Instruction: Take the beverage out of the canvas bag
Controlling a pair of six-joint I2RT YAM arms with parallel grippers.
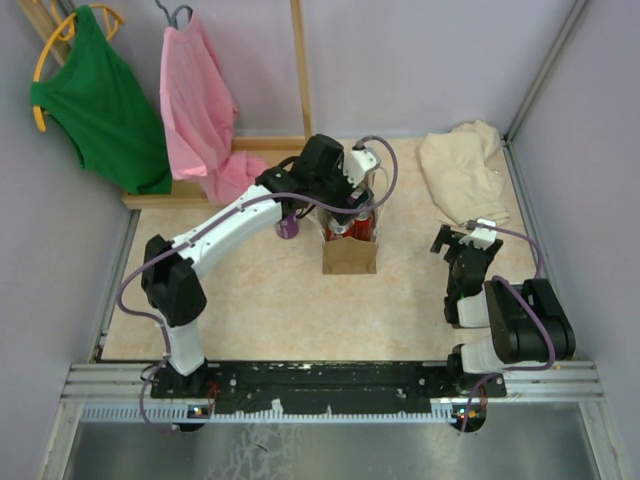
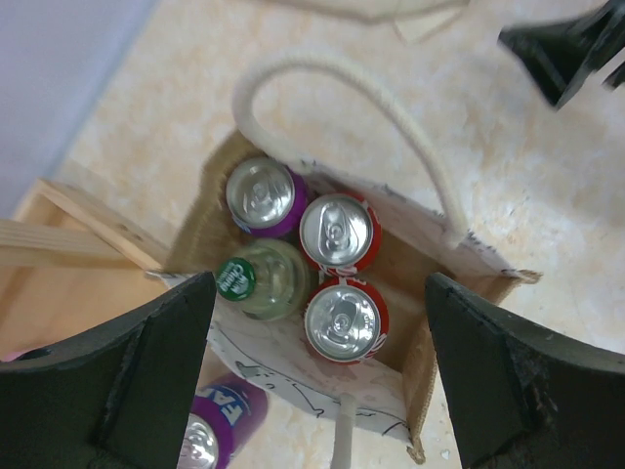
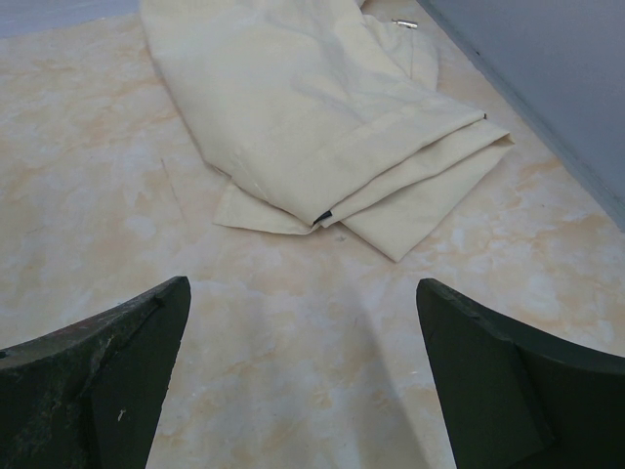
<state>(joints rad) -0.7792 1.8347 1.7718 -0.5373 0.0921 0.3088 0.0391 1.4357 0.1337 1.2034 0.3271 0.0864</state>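
Held left gripper [image 2: 320,293] wide open above bag [image 2: 190,220]; best centred on one red can [image 2: 344,320], lowered straight, closed below rim, clear of rope handle [image 2: 410,147].

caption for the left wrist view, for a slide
Open left gripper above the canvas bag, three cans and a green-capped bottle inside.

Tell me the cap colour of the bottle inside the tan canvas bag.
The round bottle cap is green; clearest in left wrist view.

Left arm [image 1: 230,225] stretched forward, left pincer [image 2: 317,376] agape, pointing down; right arm [image 1: 515,325] folded back, right pincer [image 3: 303,376] agape
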